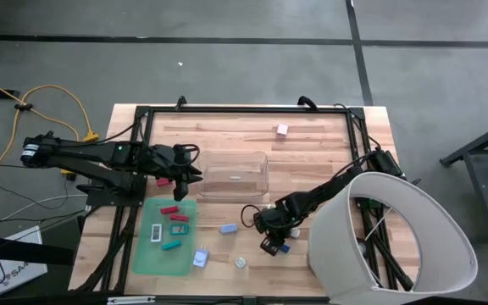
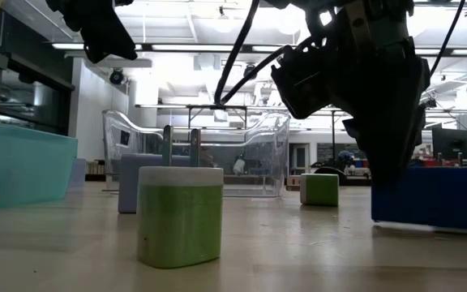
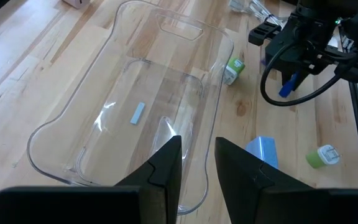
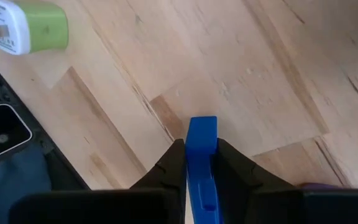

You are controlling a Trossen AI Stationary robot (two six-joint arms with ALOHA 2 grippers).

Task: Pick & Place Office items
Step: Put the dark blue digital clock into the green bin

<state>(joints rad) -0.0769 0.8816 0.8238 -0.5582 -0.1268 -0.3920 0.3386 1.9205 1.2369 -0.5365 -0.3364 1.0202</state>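
Note:
My right gripper (image 1: pixel 274 243) is shut on a flat blue office item (image 4: pixel 202 127) on the wooden table, right of the green mat (image 1: pixel 152 259). My left gripper (image 3: pixel 199 155) hovers over the left end of the clear bin (image 1: pixel 234 174), its fingers a little apart with nothing between them. A small light-blue piece (image 3: pixel 137 112) lies flat on the bin's floor. Red, teal and white items (image 1: pixel 176 222) lie on the mat. A blue piece (image 1: pixel 228 228), a blue-white one (image 1: pixel 200 257) and a green-white one (image 1: pixel 241 263) sit on the wood. My right gripper pinches the blue item's two flat faces (image 4: pixel 202 144) between its two fingers, near one end. The fingers slant steeply down from above. In the low view the item's lower edge (image 2: pixel 432 229) appears to lie on the table.
A big white cone-shaped shade (image 1: pixel 392 241) stands at the table's right, hiding part of my right arm. A pink piece (image 1: pixel 282 129) lies near the far edge. A green-white plug-like piece (image 4: pixel 27 25) sits near my right gripper. A black frame (image 1: pixel 244 110) runs around the table.

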